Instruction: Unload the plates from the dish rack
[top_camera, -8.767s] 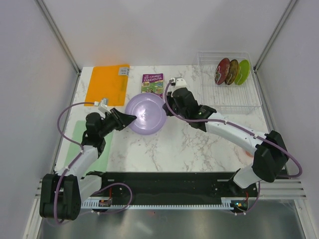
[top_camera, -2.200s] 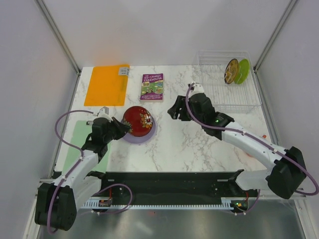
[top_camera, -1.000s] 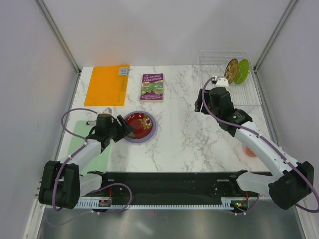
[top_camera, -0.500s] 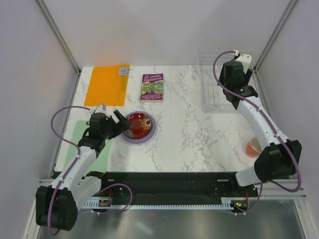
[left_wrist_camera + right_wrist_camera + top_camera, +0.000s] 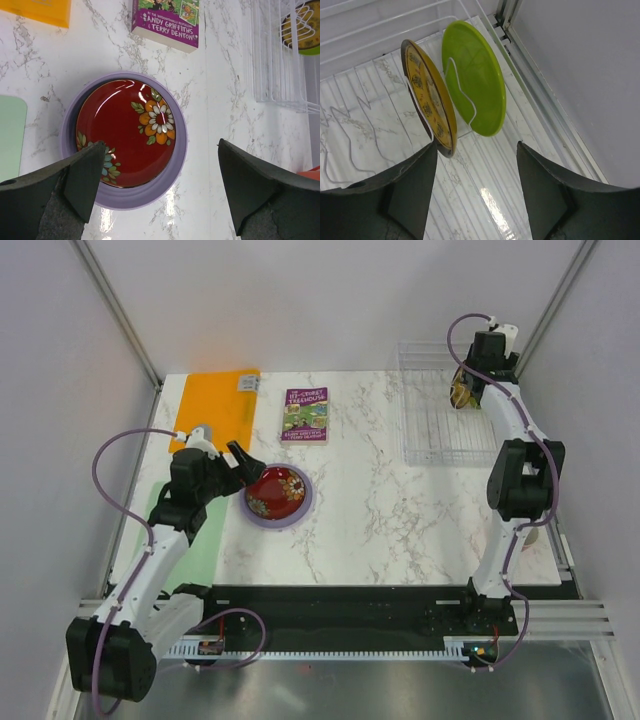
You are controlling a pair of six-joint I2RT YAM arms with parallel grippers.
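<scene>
Left gripper (image 5: pixel 161 145) hovers over the stacked plates, jaws spread wide, holding nothing. Small red round plate with flower pattern (image 5: pixel 131 133) lies flat inside the large lavender round plate (image 5: pixel 180 165), lavender rim showing all round. This stack sits on the white marble table (image 5: pixel 400 510), left of centre and near the left arm. Purple paperback book (image 5: pixel 167 20) lies flat just beyond the stack, apart from it. Flat orange mat (image 5: pixel 212 410) is at the far left corner; pale green mat (image 5: pixel 10 130) is left of the stack, partly under the left arm.

Right gripper (image 5: pixel 476 145) is at the far right, above the clear wire-grid dish rack (image 5: pixel 430 425), jaws open, nothing held. Below it, two plates stand on edge in the slots at the rack's far right end: yellow patterned round plate (image 5: pixel 427 102) and lime-green round plate (image 5: pixel 475 80), side by side, leaning slightly, a thin wire divider between them. The yellow one's lower edge appears close to one finger in the right wrist view; cannot tell whether they touch. The rest of the rack holds no plates.
</scene>
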